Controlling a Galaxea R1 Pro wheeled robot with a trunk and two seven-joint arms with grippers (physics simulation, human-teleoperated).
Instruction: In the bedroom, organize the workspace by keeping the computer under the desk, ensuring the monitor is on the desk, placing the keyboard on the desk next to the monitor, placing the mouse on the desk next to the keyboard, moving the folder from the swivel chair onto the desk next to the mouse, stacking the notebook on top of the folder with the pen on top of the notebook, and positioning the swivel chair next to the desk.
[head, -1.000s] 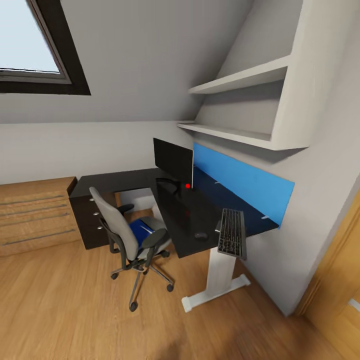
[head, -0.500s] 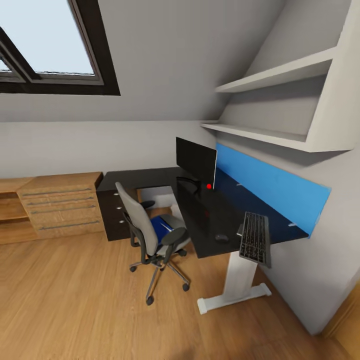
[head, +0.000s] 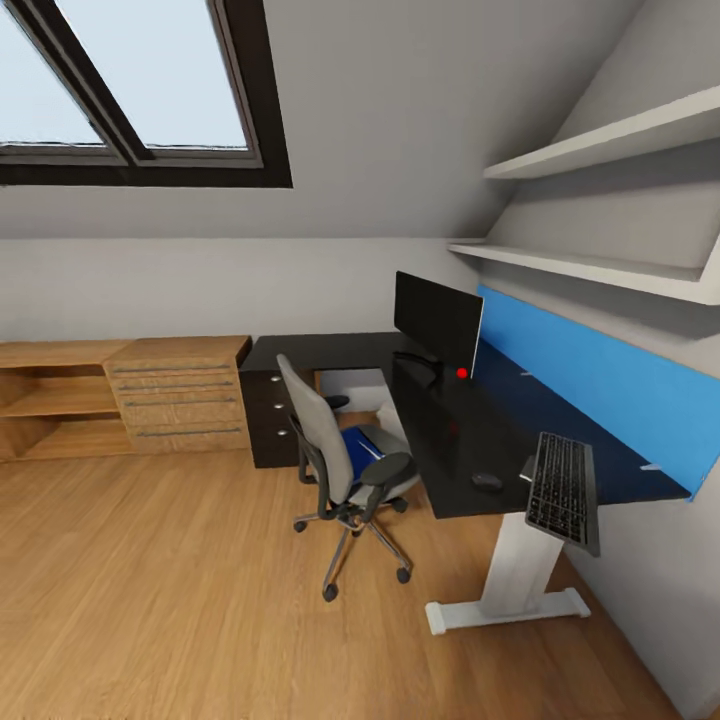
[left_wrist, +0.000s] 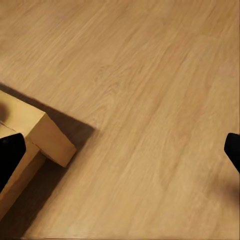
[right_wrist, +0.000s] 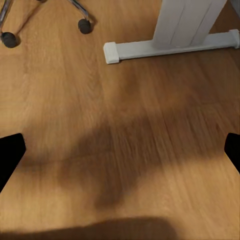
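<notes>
Both grippers hang with fingers spread wide and nothing between them: the left gripper (left_wrist: 120, 147) above bare wooden floor (left_wrist: 150, 75), the right gripper (right_wrist: 120, 150) above floor just short of the desk's white leg foot (right_wrist: 170, 42). Ahead, the blue folder (head: 362, 443) lies on the swivel chair (head: 345, 470) beside the desk (head: 450, 430), which carries the monitor (head: 437, 318), mouse (head: 487, 481) and overhanging keyboard (head: 563, 490).

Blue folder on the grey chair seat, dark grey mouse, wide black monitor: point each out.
Blue folder (head: 358, 444), head view, its exposed cover.
Dark grey mouse (head: 487, 481), head view, its back.
Wide black monitor (head: 435, 317), head view, screen centre.
</notes>
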